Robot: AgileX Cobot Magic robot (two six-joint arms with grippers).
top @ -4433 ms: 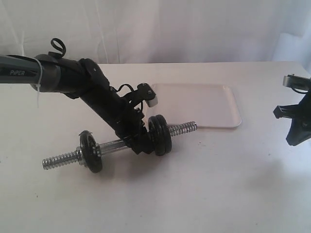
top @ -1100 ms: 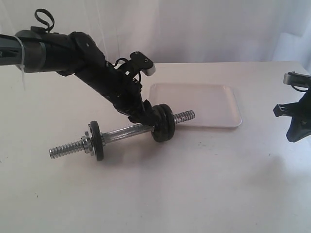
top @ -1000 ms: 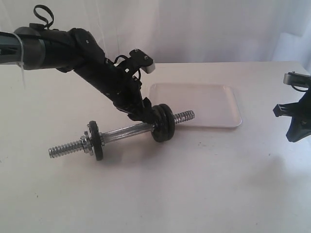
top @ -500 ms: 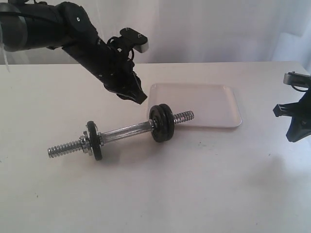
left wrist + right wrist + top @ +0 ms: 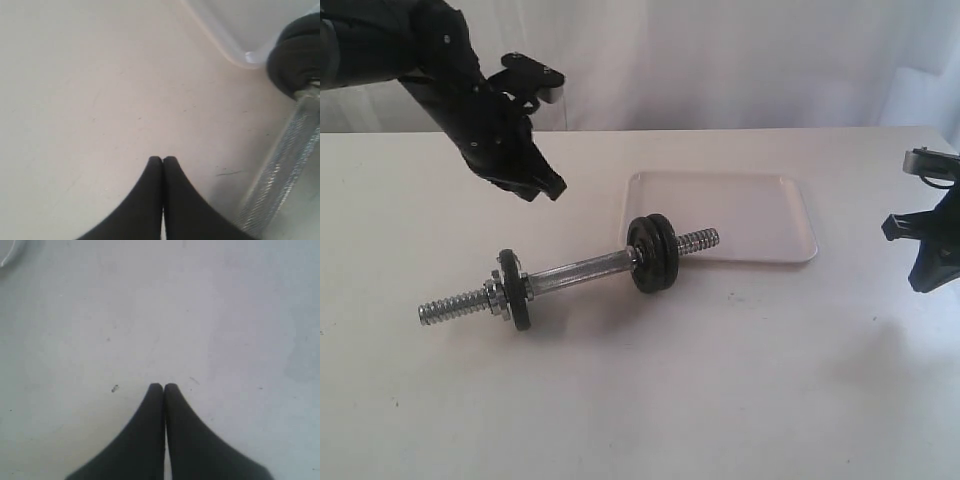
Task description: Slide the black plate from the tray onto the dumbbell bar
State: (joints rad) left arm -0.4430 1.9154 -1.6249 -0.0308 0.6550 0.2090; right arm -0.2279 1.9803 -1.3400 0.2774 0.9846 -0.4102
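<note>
The dumbbell bar (image 5: 575, 271) lies on the white table, chrome rod with threaded ends. One black disc with a silver nut (image 5: 512, 290) sits near its left end, and two black plates (image 5: 652, 253) sit side by side near its right end, next to the tray (image 5: 790, 225). Nothing shows on the white tray. My left gripper (image 5: 552, 188) hangs shut and empty above the table, up and to the left of the bar. In the left wrist view the gripper (image 5: 163, 159) is shut, with the bar (image 5: 280, 175) and a black plate (image 5: 297, 52) off to one side. My right gripper (image 5: 164, 386) is shut over bare table.
The right arm (image 5: 932, 250) stands at the far right edge of the table. A white curtain hangs behind the table. A corner of the tray (image 5: 240, 45) shows in the left wrist view.
My left gripper let go of the bar by the right-hand plates, lifted and drew back up and to the left. The bar settled on the table. The right arm has not moved.
</note>
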